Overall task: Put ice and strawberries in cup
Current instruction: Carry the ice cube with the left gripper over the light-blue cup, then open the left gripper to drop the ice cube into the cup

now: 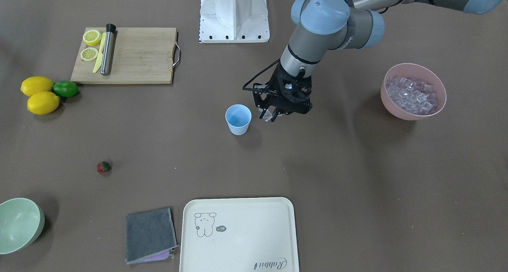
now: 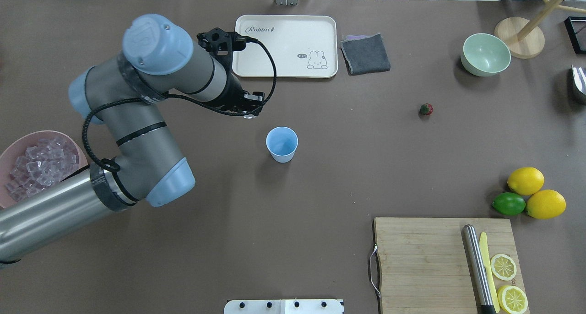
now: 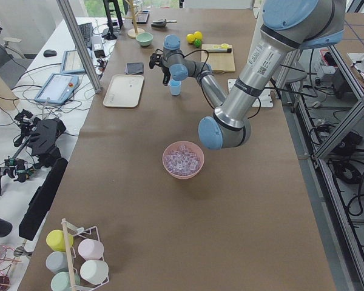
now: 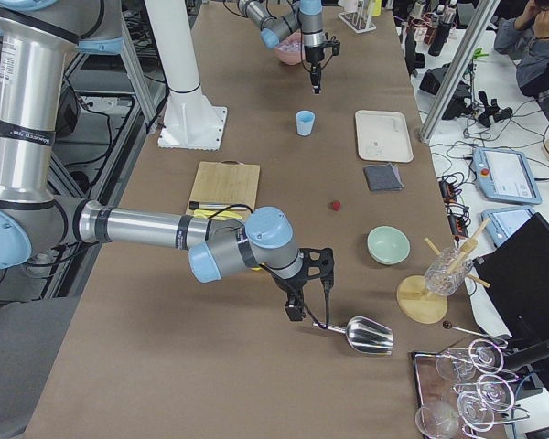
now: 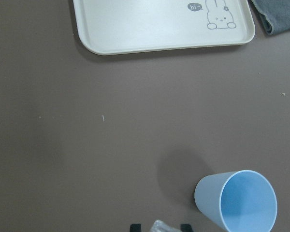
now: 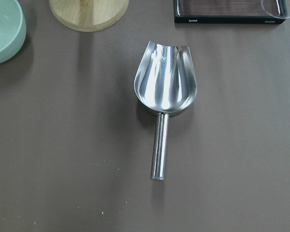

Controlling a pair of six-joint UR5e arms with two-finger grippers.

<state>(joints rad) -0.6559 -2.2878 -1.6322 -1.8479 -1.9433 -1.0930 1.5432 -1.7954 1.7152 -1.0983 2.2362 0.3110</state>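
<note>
The light-blue cup stands upright mid-table, and no contents show in it; it also shows in the overhead view and the left wrist view. My left gripper hangs just beside the cup, shut on one clear ice cube. More ice fills the pink bowl. The red strawberry lies alone on the table, far from the cup. My right gripper hovers by a metal scoop; it is open.
A cream tray, a grey cloth and a mint-green bowl lie along the operators' side. A cutting board carries lemon slices, a knife and a metal rod. Two lemons and a lime sit beside it.
</note>
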